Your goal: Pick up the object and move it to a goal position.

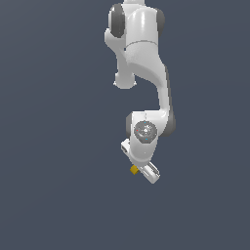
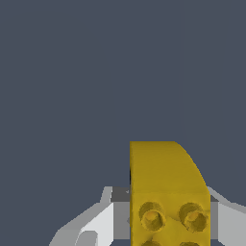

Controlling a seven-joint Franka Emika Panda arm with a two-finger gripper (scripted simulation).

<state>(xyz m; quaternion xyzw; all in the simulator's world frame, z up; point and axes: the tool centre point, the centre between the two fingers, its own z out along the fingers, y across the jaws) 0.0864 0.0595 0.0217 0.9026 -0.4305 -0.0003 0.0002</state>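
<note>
The white arm (image 1: 141, 58) reached downward, wrist (image 1: 145, 131) bent, its pincer (image 1: 141, 171) angled toward the exterior view's right, fingers (image 2: 96, 226) closed on a small yellow block (image 2: 166, 192).

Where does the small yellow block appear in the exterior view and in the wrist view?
Exterior view: the yellow block is a tiny spot at the arm's lower end, on the exterior view's left side of the white tool.
Wrist view: it fills the lower middle, studs facing the camera, between the tool's fingers.
Shared landmark: the white tool.
</note>
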